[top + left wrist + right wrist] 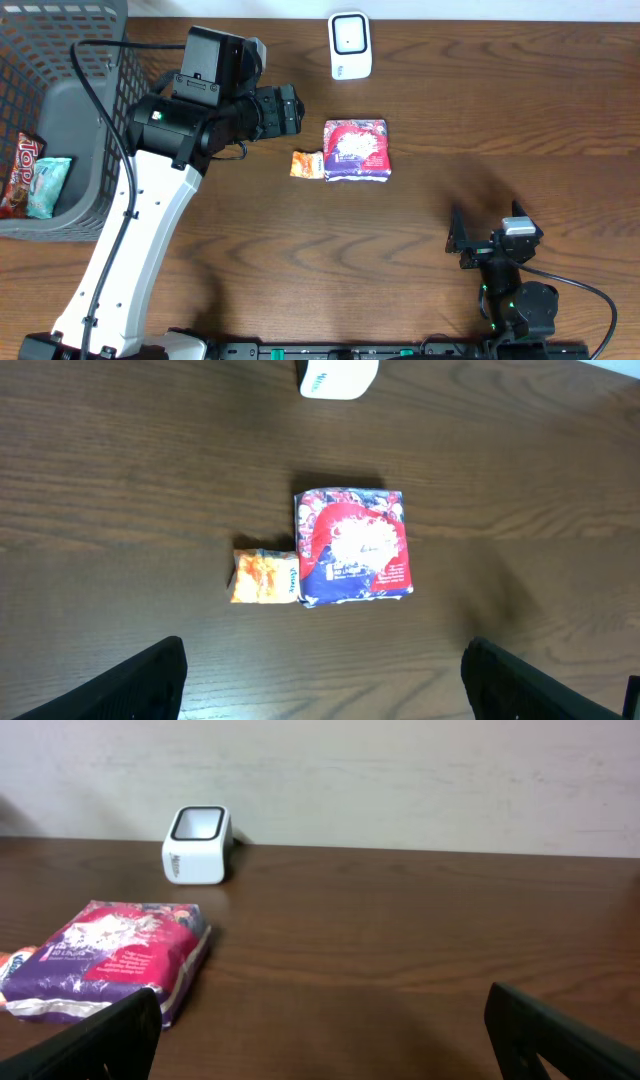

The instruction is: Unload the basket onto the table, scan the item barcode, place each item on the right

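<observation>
A red and purple packet (357,150) lies flat in the middle of the table, with a small orange packet (306,164) touching its left edge. At the back edge stands the white scanner (350,45), its dark window showing. My left gripper (290,110) hangs above the table just left of the packets. In the left wrist view this gripper (325,690) is open and holds nothing, with the red packet (352,546) and the orange packet (264,577) ahead of it. Near the front right, my right gripper (488,238) rests open. Its wrist view shows the gripper (325,1040) empty, the packet (110,960) at left and the scanner (198,845) behind.
A grey wire basket (70,215) stands at the table's left edge and holds a red snack bar (22,172) and a teal packet (46,187). The left arm's white link (130,250) crosses the front left of the table.
</observation>
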Controlling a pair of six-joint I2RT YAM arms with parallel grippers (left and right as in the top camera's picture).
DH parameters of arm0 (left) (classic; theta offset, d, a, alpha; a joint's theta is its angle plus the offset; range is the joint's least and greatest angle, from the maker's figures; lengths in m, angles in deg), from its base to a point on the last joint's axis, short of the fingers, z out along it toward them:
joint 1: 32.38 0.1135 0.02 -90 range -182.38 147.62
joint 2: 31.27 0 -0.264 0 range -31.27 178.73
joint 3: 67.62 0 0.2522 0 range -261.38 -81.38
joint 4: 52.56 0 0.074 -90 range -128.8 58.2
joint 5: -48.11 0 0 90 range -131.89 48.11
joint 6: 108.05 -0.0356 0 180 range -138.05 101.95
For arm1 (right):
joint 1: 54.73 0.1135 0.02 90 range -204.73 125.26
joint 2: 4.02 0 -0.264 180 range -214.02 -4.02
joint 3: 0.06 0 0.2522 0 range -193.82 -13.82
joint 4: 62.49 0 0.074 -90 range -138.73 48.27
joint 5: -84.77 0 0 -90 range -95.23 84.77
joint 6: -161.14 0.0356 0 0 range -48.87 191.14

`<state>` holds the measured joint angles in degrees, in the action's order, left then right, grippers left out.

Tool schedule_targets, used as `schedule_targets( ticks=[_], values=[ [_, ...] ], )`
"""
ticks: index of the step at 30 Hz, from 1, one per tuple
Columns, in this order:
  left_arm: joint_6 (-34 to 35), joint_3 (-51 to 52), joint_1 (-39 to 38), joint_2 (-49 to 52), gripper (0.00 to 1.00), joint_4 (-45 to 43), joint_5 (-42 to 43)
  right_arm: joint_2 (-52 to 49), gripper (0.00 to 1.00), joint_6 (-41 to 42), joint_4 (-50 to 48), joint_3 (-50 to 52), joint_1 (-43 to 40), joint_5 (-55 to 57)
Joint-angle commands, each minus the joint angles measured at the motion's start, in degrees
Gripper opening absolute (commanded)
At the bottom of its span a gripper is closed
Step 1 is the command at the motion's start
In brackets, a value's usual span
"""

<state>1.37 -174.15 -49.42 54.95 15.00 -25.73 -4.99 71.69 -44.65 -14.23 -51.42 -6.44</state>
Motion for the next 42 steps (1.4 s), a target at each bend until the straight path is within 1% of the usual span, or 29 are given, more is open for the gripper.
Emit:
schedule_targets(
  ticks=[1, 9, 29, 36, 42],
  values=[
    [-0.52, -0.37, 0.09, 0.24, 0.87, 0.39, -0.37, 0.22, 0.99, -0.83, 0.26, 0.04, 0.48, 0.46],
    [-0.55, -0.37, 0.09, 0.24, 0.86, 2.34, -0.39, 0.22, 0.99, -0.83, 0.26, 0.04, 0.48, 0.46],
    [-0.52, -0.37, 0.09, 0.24, 0.88, 2.67, -0.37, 0.22, 0.99, -0.83, 0.26, 0.04, 0.48, 0.46],
    [-0.52, -0.37, 0.09, 0.24, 0.88, 0.31, -0.39, 0.22, 0.99, -0.85, 0.26, 0.04, 0.48, 0.46],
    [-0.52, -0.37, 0.37, 0.24, 0.88, -5.7, -1.79, 0.22, 0.99, -0.85, 0.26, 0.04, 0.48, 0.46]
  ],
)
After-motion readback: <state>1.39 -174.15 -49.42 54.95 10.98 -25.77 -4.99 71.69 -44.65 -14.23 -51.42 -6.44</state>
